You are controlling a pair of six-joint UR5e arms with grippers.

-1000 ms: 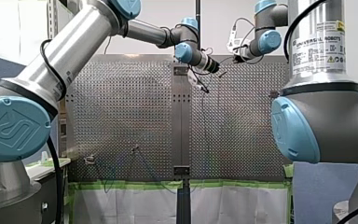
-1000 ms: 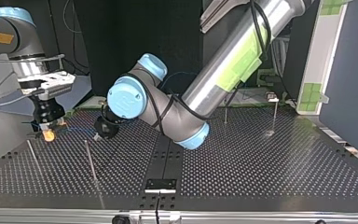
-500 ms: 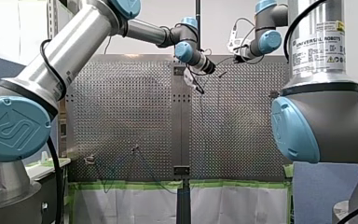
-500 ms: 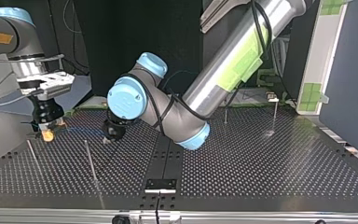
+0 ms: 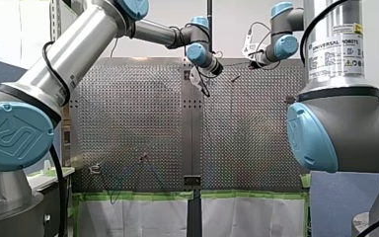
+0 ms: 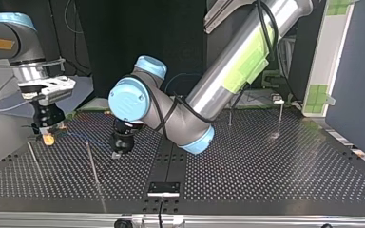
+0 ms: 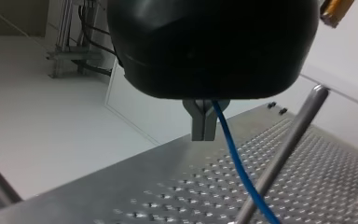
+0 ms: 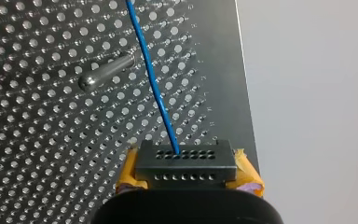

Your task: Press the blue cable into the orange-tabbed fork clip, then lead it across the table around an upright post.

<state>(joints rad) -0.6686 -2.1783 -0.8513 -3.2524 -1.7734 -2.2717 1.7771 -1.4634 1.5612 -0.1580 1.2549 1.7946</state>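
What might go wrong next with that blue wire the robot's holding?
My left tool pinches the blue cable with slim metal fingers, so it may slip out if pulled. The cable runs close beside an upright post; it could snag there or pass the wrong side.

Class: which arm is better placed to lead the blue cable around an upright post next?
Left: my left gripper is shut on the blue cable, with a post close beside it.

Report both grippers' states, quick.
My left gripper: closed on the blue cable.
My right gripper: fingers wide apart, gripping the dark block the same cable runs into.
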